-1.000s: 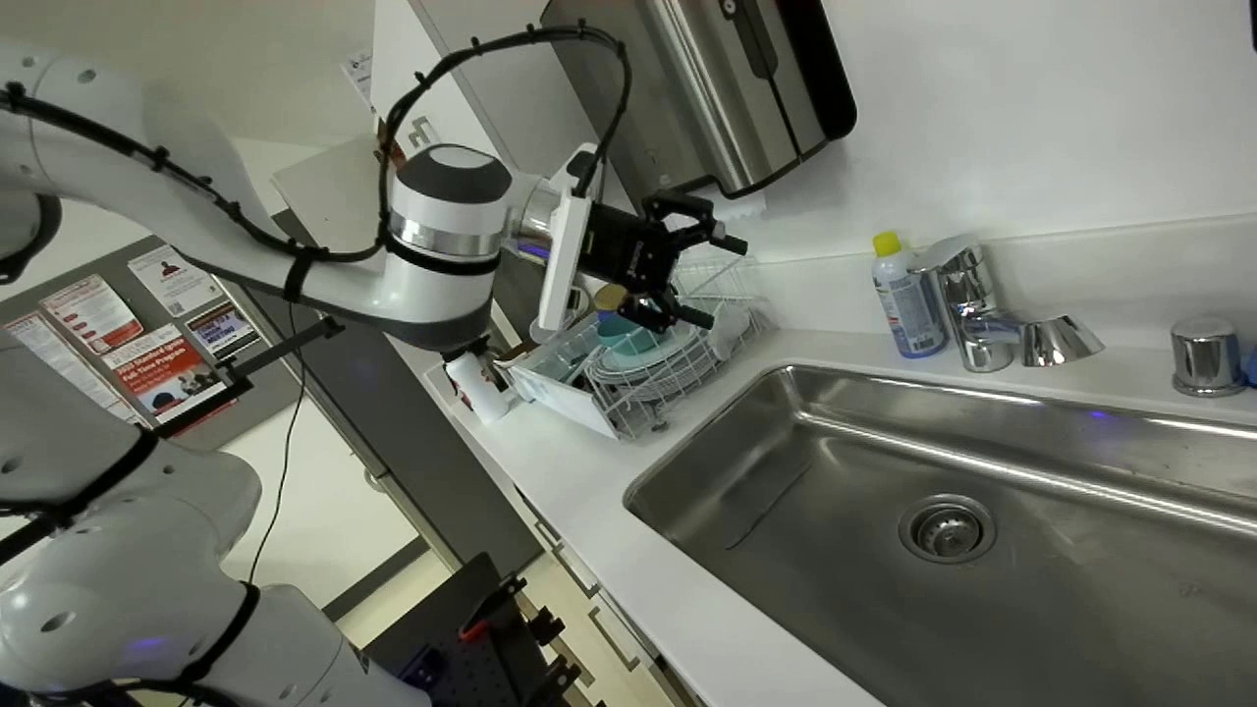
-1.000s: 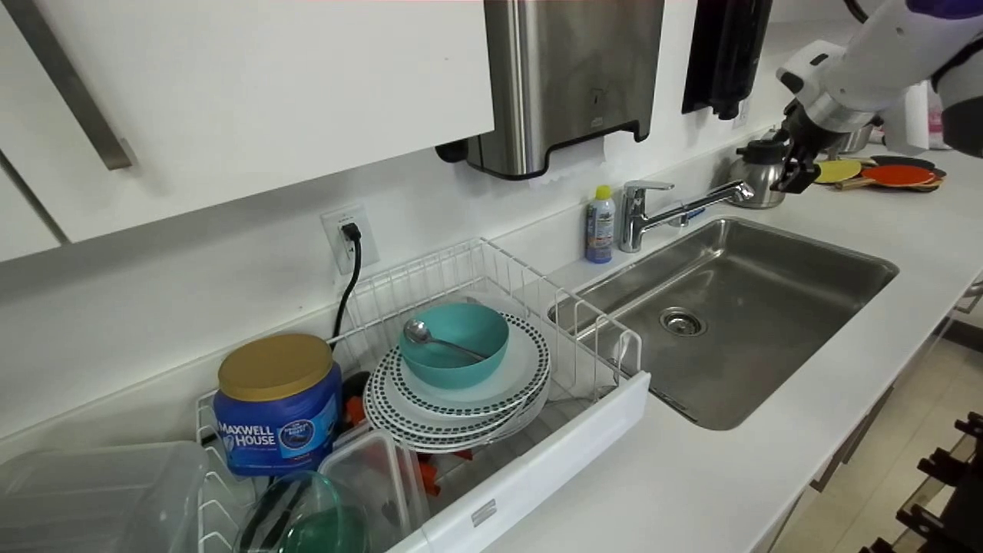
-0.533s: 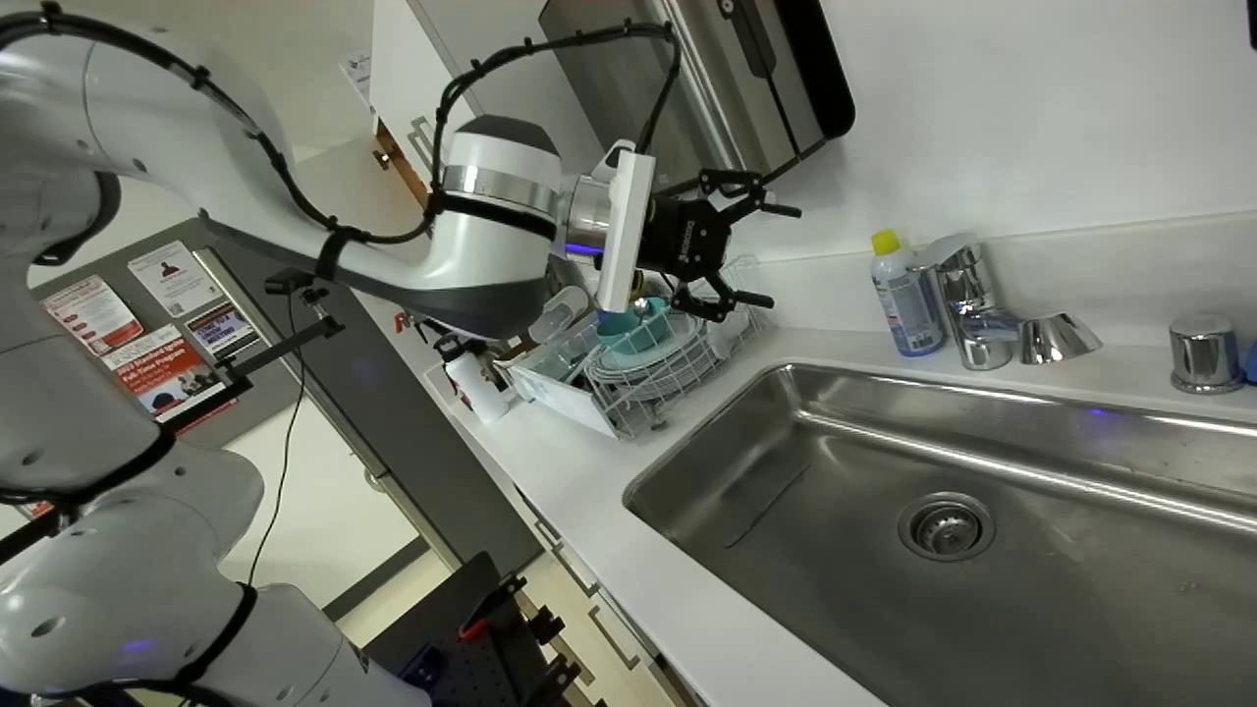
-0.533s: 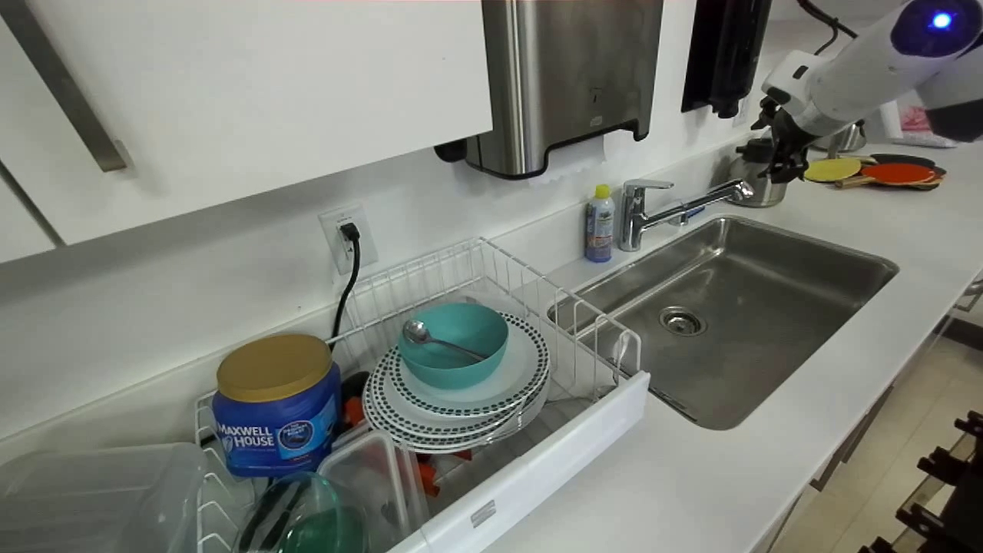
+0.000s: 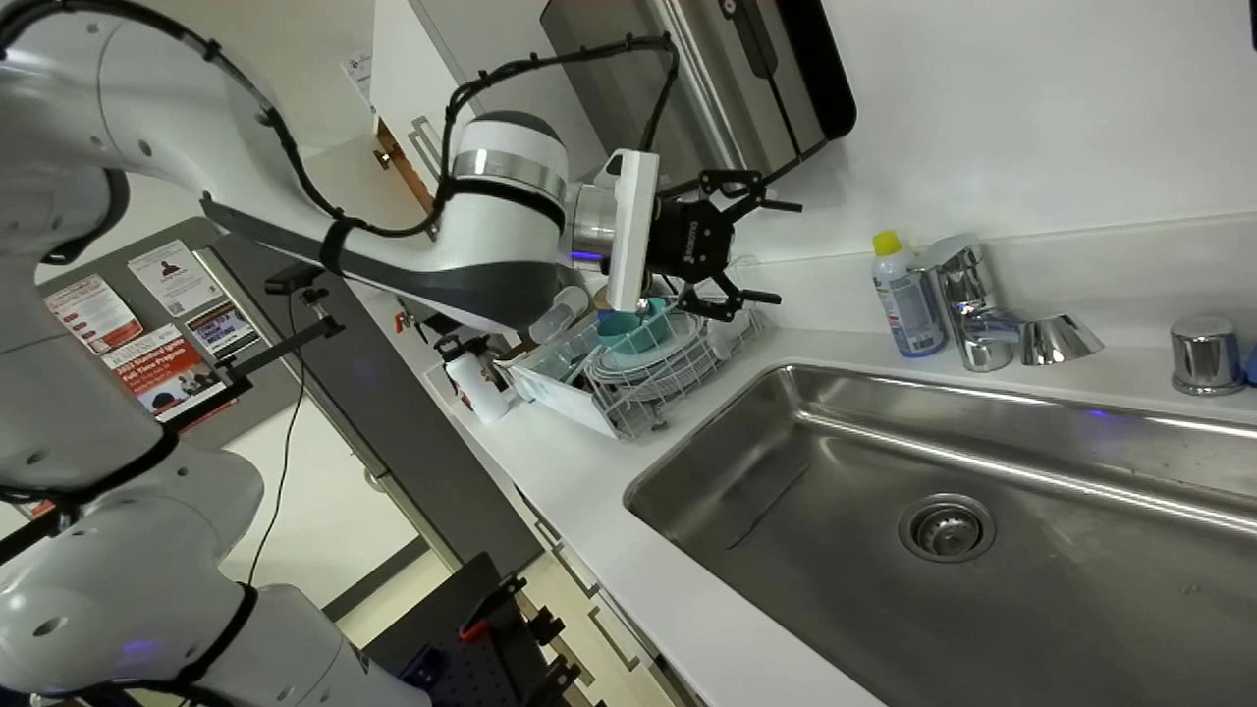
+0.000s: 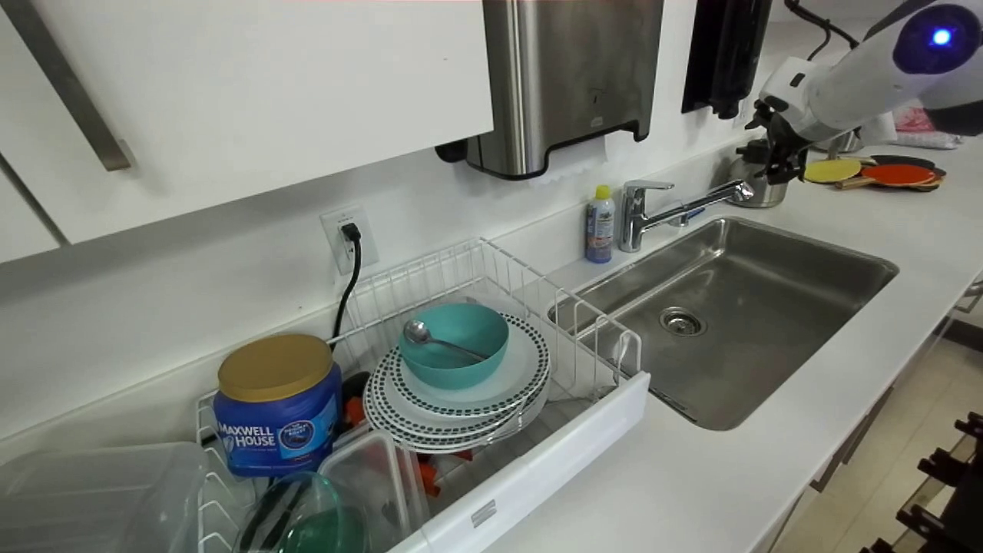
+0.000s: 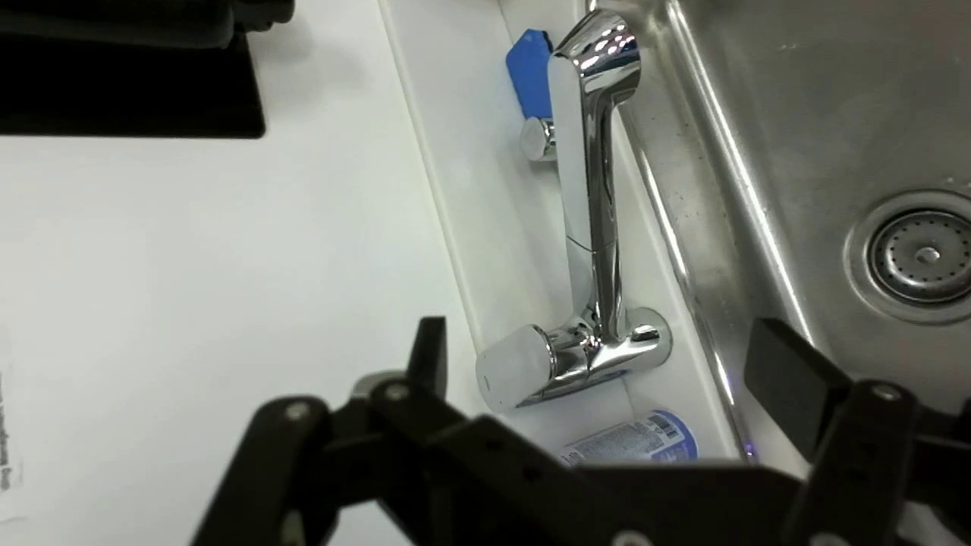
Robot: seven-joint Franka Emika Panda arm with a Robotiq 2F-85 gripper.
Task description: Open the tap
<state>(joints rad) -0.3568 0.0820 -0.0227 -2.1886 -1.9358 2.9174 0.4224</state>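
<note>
Compared with one second earlier, the gripper (image 5: 778,252) (jaws parted wide) is nearer the sink (image 5: 1061,589). The tap (image 7: 588,216) keeps its position, upright on the worktop (image 5: 643,565) just beside the sink's rear rim.

A smooth white countertop (image 6: 630,484) spans both exterior views, with a stainless-steel sink (image 6: 776,315) set into it. A white wire dish rack (image 6: 537,476) with a flat front panel stands beside the sink, and near it a white bottle (image 5: 478,388) with a dark top. Behind the sink, a slim blue-and-white bottle (image 6: 600,228) with a yellow cap stands upright just beside a chrome single-lever tap (image 7: 595,227), with a short chrome cylinder (image 5: 1206,358) nearby. Beyond the sink are a steel jug (image 6: 762,193) with a black lid and overlapping yellow, red and dark paddles (image 6: 900,175), lying flat.
</note>
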